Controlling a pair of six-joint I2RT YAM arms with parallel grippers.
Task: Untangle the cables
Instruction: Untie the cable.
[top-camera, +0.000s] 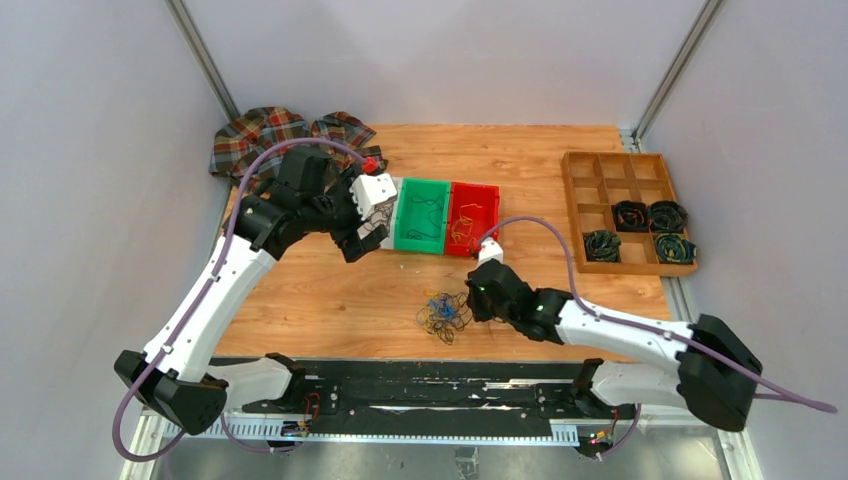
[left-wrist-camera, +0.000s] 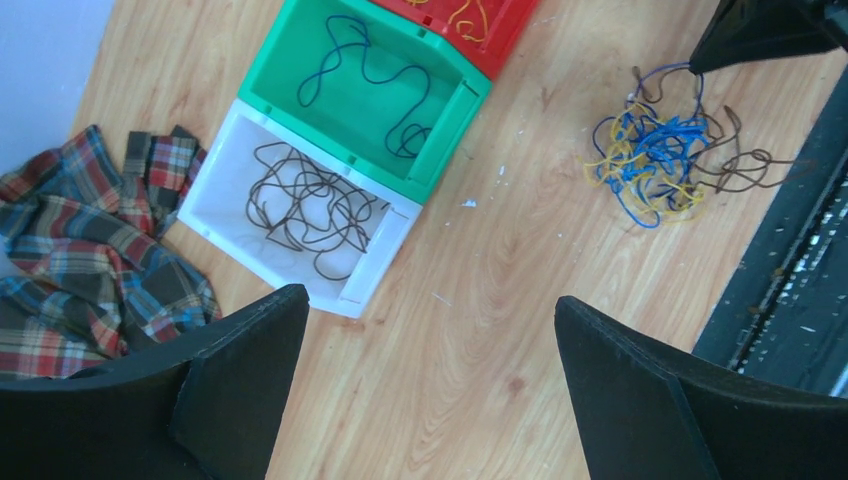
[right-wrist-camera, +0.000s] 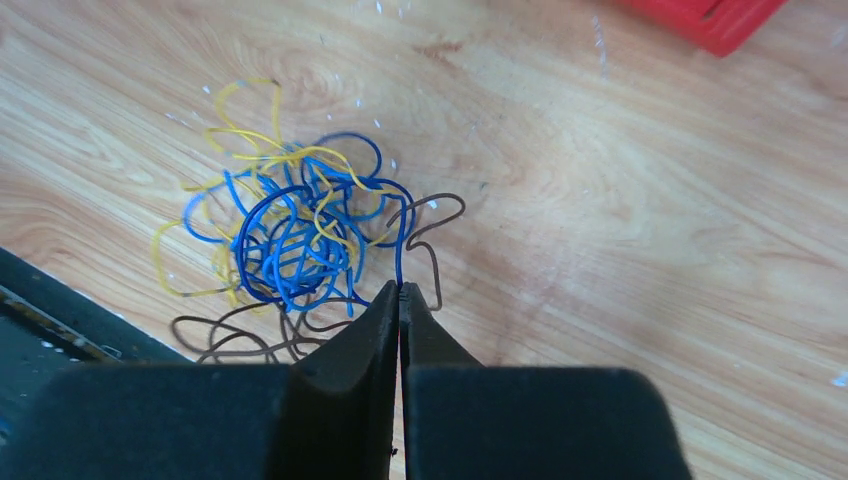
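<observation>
The cables (top-camera: 443, 313) lie as a small clump of blue, yellow and brown loops on the wooden table, near its front edge. The left wrist view has the cables (left-wrist-camera: 655, 165) at upper right. My right gripper (top-camera: 471, 303) sits at the clump's right side. Its jaws are pressed together on one blue strand of the cables (right-wrist-camera: 290, 240), pinched at the tips of the right gripper (right-wrist-camera: 400, 290). My left gripper (left-wrist-camera: 430, 300) hangs open above bare wood beside the white bin, with nothing between its fingers; from above the left gripper (top-camera: 362, 243) shows left of the bins.
Three bins stand in a row: a white bin (left-wrist-camera: 385, 245) with brown wires, a green bin (left-wrist-camera: 300, 50) with a dark wire, a red bin (top-camera: 475, 187) with yellow ones. A plaid cloth (top-camera: 270, 135) lies at back left. A wooden compartment tray (top-camera: 625, 165) holds coiled bundles.
</observation>
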